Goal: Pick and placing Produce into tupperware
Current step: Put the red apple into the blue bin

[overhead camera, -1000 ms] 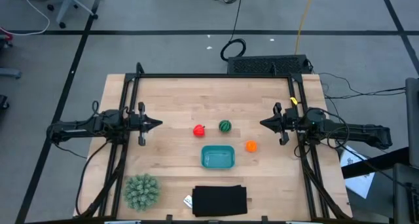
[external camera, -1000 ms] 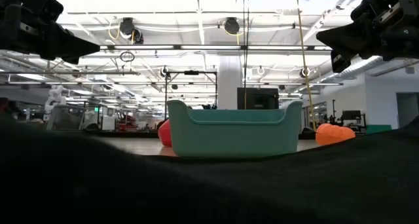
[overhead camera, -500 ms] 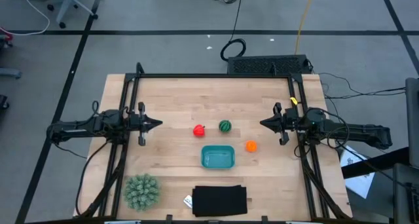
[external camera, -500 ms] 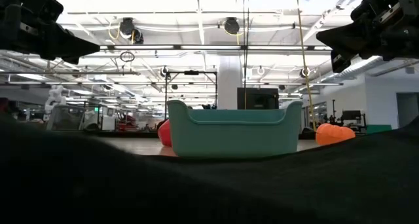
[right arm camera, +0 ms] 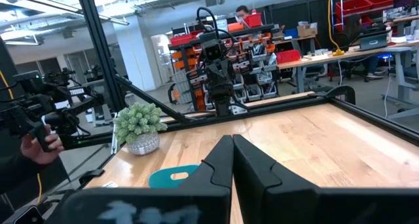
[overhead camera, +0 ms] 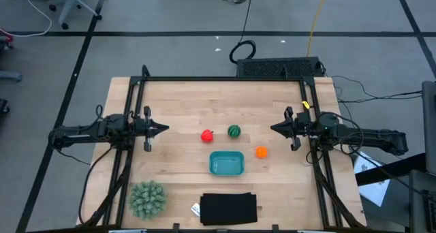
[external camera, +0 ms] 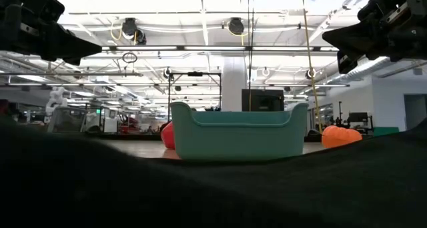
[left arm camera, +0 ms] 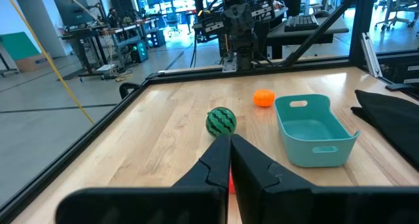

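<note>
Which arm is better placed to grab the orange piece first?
Right. The right pincer is shut and hovers just beside the orange piece, with bare table between. The left pincer, also shut, sits across the table, with the red piece and teal tub nearer.

No legible text, labels, brands or nos. in any view; a small white tag beside the black object on the table is too small to read.

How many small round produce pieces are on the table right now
3, all outside the teal tub: the red piece beyond its left corner, the green striped piece just behind it, and the orange piece to its right.
</note>
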Tool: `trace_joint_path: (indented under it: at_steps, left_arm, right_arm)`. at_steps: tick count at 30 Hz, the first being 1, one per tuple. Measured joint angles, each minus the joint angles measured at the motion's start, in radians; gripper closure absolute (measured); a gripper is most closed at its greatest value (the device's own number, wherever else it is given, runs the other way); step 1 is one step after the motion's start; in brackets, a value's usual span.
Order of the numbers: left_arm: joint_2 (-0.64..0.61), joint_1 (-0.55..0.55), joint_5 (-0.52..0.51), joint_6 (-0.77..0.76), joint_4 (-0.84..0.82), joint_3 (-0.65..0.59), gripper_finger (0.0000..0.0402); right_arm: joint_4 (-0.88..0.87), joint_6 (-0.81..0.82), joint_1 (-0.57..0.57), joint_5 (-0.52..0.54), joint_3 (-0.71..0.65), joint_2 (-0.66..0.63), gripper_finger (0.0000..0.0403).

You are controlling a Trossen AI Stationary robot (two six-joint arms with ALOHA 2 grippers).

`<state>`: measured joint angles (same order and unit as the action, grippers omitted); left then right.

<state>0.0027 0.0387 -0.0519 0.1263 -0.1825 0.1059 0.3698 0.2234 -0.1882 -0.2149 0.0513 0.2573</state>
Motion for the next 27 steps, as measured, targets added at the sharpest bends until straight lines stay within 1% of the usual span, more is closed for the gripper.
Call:
trace_joint_path:
  at_steps: [15,18,21,27]
  left_arm:
    - [0.0,0.0,0.0,0.0,0.02,0.0,0.0385]
    - [0.0,0.0,0.0,0.0,0.022,0.0,0.0385]
    - [0.0,0.0,0.0,0.014,0.064,0.0,0.0385]
    - [0.0,0.0,-0.001,-0.006,0.082,0.0,0.0385]
  right_arm:
    - [0.0,0.0,0.0,0.0,0.0,0.0,0.0403]
    - [0.0,-0.04,0.0,0.0,0.0,0.0,0.0403]
    - [0.0,-0.087,0.0,0.0,0.0,0.0,0.0403]
    - [0.006,-0.095,0.0,0.001,0.0,0.0,0.0403]
